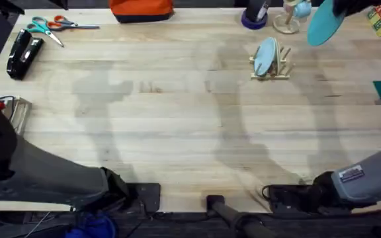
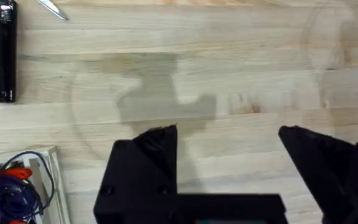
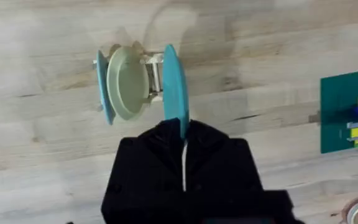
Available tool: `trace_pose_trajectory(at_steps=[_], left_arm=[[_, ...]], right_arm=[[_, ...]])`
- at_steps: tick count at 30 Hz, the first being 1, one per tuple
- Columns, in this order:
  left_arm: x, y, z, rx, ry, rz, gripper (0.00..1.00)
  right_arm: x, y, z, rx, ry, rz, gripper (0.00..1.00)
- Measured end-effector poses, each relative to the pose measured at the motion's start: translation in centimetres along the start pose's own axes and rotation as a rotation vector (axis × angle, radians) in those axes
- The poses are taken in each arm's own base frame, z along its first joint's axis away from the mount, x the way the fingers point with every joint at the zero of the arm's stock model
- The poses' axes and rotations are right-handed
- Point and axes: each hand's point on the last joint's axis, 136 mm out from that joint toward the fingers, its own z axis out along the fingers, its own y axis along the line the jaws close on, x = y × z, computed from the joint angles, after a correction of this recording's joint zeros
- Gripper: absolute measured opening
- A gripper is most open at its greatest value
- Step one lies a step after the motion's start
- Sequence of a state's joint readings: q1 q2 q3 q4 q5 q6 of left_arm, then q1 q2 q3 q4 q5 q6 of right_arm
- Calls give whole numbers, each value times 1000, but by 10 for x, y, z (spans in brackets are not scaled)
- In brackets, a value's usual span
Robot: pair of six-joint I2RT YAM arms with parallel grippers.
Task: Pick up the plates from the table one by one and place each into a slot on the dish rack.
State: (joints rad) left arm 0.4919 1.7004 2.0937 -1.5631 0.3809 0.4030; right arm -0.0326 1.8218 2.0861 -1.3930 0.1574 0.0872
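At 1 o'clock on the table, the right gripper pinches a blue plate on edge above the dish rack, which holds two plates. Left gripper hangs wide open, holding nothing.

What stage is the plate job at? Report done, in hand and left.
Done: plates already stand in the dish rack. In hand: the right hand is shut on a turquoise plate, raised above the rack. Left: slot that plate. The left hand is open over bare table.
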Motion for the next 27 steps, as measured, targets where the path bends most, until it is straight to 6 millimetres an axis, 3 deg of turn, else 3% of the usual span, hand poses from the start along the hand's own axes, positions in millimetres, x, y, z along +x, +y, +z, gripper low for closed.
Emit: trace_pose_trajectory(at_steps=[10,27], left_arm=[[0,0,0,0,0,0,995],[0,0,0,0,0,0,995]], right_arm=[[2,12,40,3,98,-14,32],[7,16,63,1,151,-25,32]])
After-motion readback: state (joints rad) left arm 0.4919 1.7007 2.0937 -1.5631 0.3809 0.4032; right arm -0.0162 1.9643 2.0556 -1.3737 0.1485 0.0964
